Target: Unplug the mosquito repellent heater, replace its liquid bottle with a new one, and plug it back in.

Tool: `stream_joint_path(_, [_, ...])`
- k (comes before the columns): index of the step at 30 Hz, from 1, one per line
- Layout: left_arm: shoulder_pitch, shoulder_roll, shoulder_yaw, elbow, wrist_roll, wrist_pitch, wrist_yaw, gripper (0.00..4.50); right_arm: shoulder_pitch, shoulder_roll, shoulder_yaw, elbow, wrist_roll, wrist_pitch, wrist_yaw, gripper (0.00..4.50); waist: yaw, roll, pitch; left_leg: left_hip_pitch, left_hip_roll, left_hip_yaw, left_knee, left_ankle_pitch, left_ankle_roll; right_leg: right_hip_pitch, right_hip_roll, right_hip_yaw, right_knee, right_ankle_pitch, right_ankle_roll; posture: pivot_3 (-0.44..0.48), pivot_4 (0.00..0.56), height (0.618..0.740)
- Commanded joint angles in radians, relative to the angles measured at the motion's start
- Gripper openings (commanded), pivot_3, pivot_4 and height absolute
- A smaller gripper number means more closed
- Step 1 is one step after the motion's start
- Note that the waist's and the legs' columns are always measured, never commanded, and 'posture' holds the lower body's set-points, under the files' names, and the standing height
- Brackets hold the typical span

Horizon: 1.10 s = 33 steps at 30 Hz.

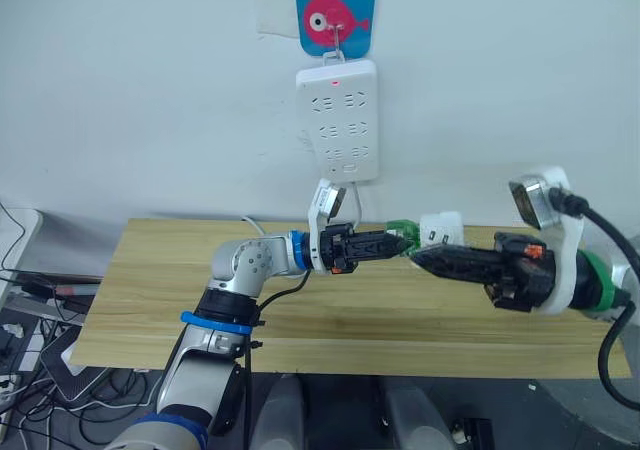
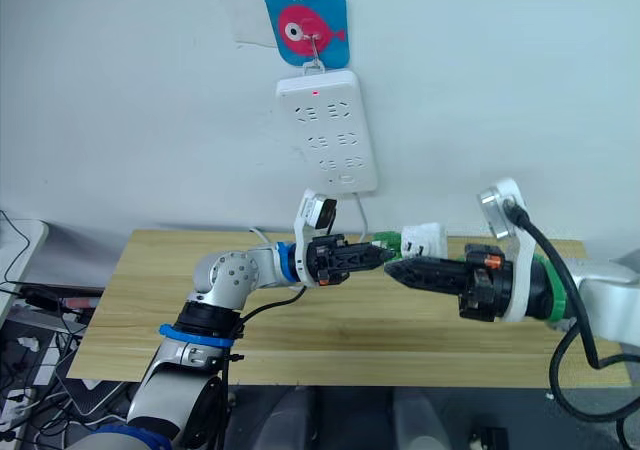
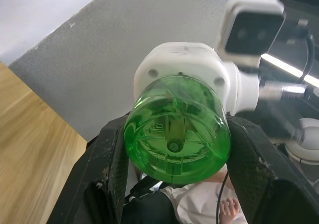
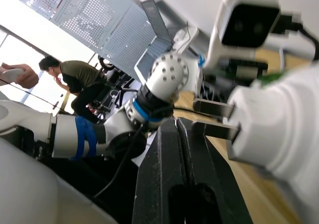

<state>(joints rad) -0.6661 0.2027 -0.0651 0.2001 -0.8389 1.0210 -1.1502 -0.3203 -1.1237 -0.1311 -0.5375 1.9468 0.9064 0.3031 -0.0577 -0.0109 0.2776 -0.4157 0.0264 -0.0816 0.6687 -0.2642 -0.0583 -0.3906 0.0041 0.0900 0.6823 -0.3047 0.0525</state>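
We're holding the mosquito repellent heater (image 1: 441, 229) above the wooden surface (image 1: 150, 290): our left tool (image 1: 398, 240) is gripping its green liquid bottle (image 3: 177, 136), our right tool (image 1: 418, 257) is pinched together beside it.

The liquid bottle (image 3: 177, 129) is glossy translucent green plastic; the mosquito repellent heater (image 3: 187, 67) smooth matt white plastic; the table (image 1: 330, 315) pale matt wood grain.

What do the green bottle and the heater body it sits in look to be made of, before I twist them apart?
The green bottle looks like clear tinted plastic, glossy: light passes through and its moulded base ribs show. The mosquito repellent heater looks like opaque white moulded plastic, smooth with a soft sheen and rounded edges. The left gripper clamps the bottle between its black fingers.
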Motion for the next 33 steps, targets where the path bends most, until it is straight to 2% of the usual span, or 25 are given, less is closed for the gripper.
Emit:
stream_joint_path(1, [-0.009,0.0,-0.005,-0.017,-0.003,-0.012,-0.025,2.42,-0.097,0.015,0.018,0.037,0.025,0.028,-0.009,0.01,-0.001,0.0,0.0,0.0,0.0,0.0,0.0,0.0,0.0,0.0,0.0,0.0,0.0,0.0,0.0,-0.092,0.244,0.74])
stream_joint_path(4, [-0.009,0.002,-0.009,-0.016,-0.004,-0.012,-0.03,2.42,-0.207,0.043,0.042,0.111,0.025,0.072,-0.048,0.01,-0.001,0.0,0.0,0.0,0.0,0.0,0.0,0.0,0.0,0.0,0.0,0.0,0.0,0.0,0.0,-0.094,0.242,0.74])
stream_joint_path(8, [-0.009,0.005,-0.016,-0.017,0.0,-0.011,-0.041,2.42,-0.326,0.082,0.092,0.213,0.025,0.117,-0.181,0.01,-0.002,0.0,0.0,0.0,0.0,0.0,0.0,0.0,0.0,0.0,-0.001,0.0,0.0,0.0,0.0,-0.094,0.242,0.74])
stream_joint_path(14, [-0.009,0.01,-0.022,-0.027,-0.005,-0.002,-0.055,2.42,-0.384,0.074,0.159,0.302,0.018,0.17,-0.297,0.01,0.0,0.0,0.0,-0.002,0.0,0.0,0.0,0.0,0.0,-0.001,-0.002,0.0,-0.001,0.0,0.0,-0.086,0.256,0.74])
stream_joint_path(25, [-0.004,0.016,-0.019,-0.037,-0.013,0.011,-0.06,2.42,-0.398,0.109,0.156,0.337,-0.068,0.223,-0.309,0.01,-0.001,0.0,0.0,-0.002,0.0,0.001,0.0,0.0,0.001,-0.002,-0.002,0.0,0.0,0.0,0.0,-0.084,0.252,0.74])
stream_joint_path(33, [-0.012,0.006,-0.012,-0.042,-0.031,0.031,-0.065,2.42,-0.32,0.125,0.146,0.308,-0.098,0.221,-0.314,0.01,-0.001,0.0,0.0,-0.002,0.0,0.0,0.0,0.0,0.001,-0.002,-0.002,0.0,0.0,0.0,0.0,-0.091,0.241,0.74])
